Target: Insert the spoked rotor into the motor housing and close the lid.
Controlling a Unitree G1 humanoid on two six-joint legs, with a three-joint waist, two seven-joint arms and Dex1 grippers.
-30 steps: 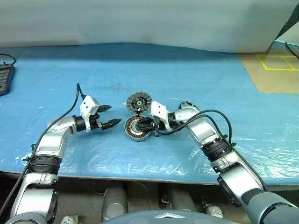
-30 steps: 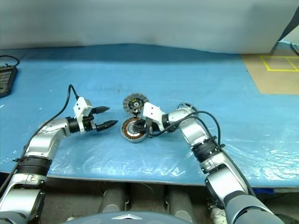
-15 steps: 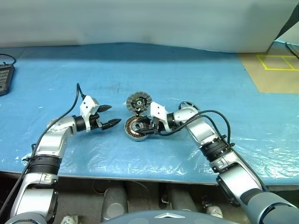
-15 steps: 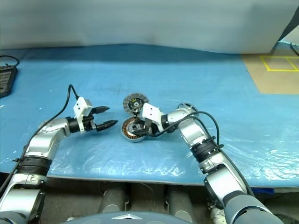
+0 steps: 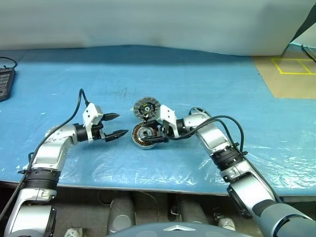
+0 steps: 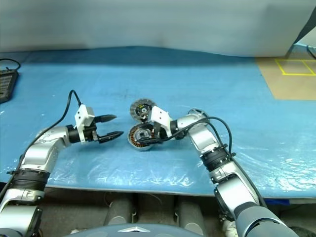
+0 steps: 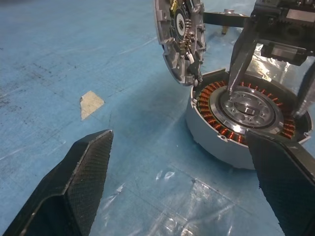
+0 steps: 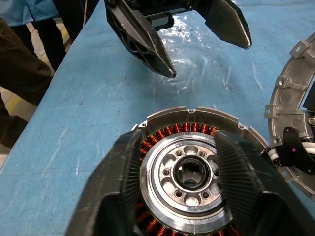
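On the blue plastic-covered table (image 5: pixel 207 74), just left of the middle of the head view, the motor housing (image 5: pixel 144 137) sits flat, a round silvery cup with copper-brown windings around a pale centre. The lid (image 5: pixel 146 107) is propped on its edge right behind it, tilted, its lower rim touching the housing's far rim; in the left wrist view the lid (image 7: pixel 178 37) shows its inner face with small parts and wires. The right gripper (image 5: pixel 152 134) reaches in from the right of the frame and hangs low over the housing, its two black fingers (image 8: pixel 123 196) partly spread on either side of the pale hub; whether they pinch the hub or merely straddle it cannot be told. In the middle of the windings lies a silvery ring with round holes (image 8: pixel 187 174); whether this is the spoked rotor already seated cannot be told. The left gripper (image 5: pixel 113 125) hangs to the left of the housing, apart from it, fingers wide and holding nothing, pointing toward the housing
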